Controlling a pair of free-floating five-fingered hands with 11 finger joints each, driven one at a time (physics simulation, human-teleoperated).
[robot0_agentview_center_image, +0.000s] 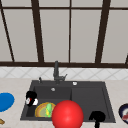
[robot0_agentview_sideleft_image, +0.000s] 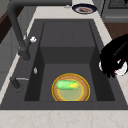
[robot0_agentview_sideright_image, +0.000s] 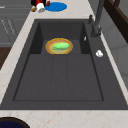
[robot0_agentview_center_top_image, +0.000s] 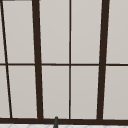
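Facing the sink (robot0_agentview_center_image: 87, 100) from the front, you are seeing the left hand (robot0_agentview_center_image: 31, 95) grasping a small red and white container (robot0_agentview_center_image: 32, 101) in the air over the left rim, not set down anywhere. The right hand (robot0_agentview_center_image: 97, 116) is hanging at the near right edge. From the left, the container is peeking out under curled fingers (robot0_agentview_sideleft_image: 110, 65). From the right, it is hanging near the blue plate (robot0_agentview_sideright_image: 56, 6), red end seemingly pointing far left, though its long axis is hard to judge.

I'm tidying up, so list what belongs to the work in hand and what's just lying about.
In hand: left hand, red and white can.
Lying about: yellow plate with a green vegetable in the sink, blue plate, dark plate, red ball, idle right hand.
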